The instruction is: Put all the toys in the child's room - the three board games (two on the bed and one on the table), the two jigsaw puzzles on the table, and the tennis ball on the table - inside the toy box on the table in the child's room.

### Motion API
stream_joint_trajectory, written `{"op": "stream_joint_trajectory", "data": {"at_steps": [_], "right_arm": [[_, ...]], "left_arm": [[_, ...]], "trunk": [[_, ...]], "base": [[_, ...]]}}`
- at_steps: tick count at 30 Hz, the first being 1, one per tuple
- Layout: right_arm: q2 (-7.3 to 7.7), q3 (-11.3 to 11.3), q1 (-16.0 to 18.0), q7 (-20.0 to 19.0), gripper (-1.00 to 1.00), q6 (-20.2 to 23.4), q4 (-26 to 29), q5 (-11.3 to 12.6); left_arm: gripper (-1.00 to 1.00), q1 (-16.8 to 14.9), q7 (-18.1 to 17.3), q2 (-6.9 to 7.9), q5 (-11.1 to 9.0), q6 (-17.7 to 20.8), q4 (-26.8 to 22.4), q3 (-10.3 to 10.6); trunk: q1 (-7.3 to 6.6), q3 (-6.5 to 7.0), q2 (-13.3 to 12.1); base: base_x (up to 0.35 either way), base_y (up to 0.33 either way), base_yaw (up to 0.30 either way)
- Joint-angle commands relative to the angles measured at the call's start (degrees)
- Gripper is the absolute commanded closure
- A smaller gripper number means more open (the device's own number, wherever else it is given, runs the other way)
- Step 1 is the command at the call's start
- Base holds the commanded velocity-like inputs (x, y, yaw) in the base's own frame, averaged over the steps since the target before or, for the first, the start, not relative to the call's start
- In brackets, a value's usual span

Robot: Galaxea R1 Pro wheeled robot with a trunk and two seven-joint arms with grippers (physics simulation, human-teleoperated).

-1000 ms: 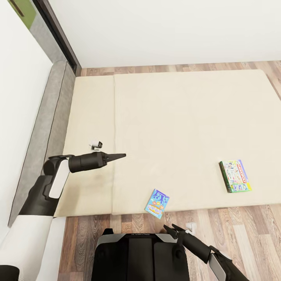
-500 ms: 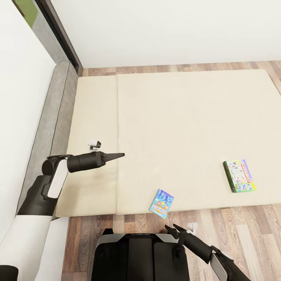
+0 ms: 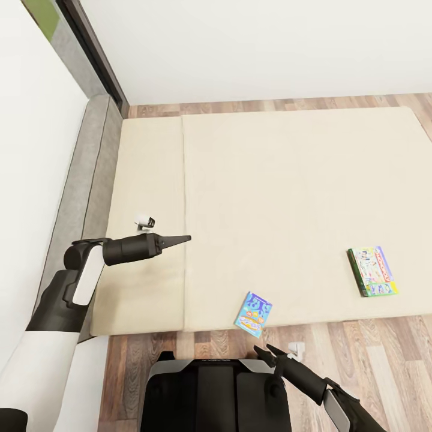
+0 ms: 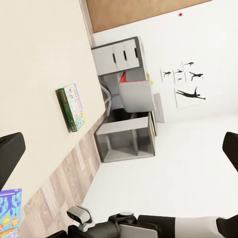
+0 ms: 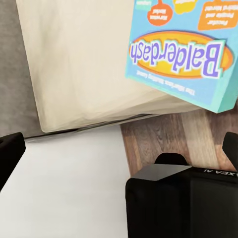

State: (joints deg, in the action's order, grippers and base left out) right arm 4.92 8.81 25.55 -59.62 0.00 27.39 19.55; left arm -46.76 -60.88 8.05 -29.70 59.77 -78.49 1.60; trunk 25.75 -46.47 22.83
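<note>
- Two board games lie flat on the bed (image 3: 288, 180), a wide beige mattress with a grey headboard (image 3: 84, 180) along its left side in my head view.
- I see the small blue board game (image 3: 253, 314) at the near edge of the bed, tilted, one corner just past the mattress edge above the wooden floor (image 3: 384, 342).
- My right wrist view shows that blue box (image 5: 184, 47) close up, with "Balderdash" printed on it.
- I see the white Monopoly box (image 3: 374, 271) further right, near the same edge and well apart from the blue one.
- My left claw (image 3: 180, 239) hovers over the bed, pointing right; its tips read as pressed together there, but stand apart at the frame edges in the left wrist view, so I cannot tell its state.
- My right claw (image 3: 269, 351) hangs above the floor just below the blue box, fingers spread and released, holding nothing.
- My left wrist view also shows the Monopoly box (image 4: 72, 106) and a grey tabletop unit (image 4: 126, 104) against the far wall.
</note>
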Motion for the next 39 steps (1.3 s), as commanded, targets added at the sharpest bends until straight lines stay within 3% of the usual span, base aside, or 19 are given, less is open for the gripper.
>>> {"op": "stream_joint_trajectory", "data": {"at_steps": [1,28,39], "right_arm": [[0.02,0.1,0.0,-0.2,-1.0,0.0,-0.1,0.1],[0.37,0.4,0.0,-0.6,-1.0,0.1,-0.1,0.3],[3.37,0.6,0.0,-1.3,-1.0,0.1,-0.5,1.0]], "left_arm": [[-1.0,0.0,-0.1,0.04,-0.1,0.2,0.0,0.0],[-1.0,0.1,-0.1,0.04,0.0,0.2,0.0,0.0],[-1.0,0.1,-0.1,0.1,-0.1,0.2,-0.1,0.0]], "trunk": [[0.03,-0.06,0.1],[0.03,-0.06,0.1],[0.03,-0.06,0.1]], "base": [[0.003,0.017,0.0],[0.0,0.023,0.0],[0.0,0.0,0.0]]}}
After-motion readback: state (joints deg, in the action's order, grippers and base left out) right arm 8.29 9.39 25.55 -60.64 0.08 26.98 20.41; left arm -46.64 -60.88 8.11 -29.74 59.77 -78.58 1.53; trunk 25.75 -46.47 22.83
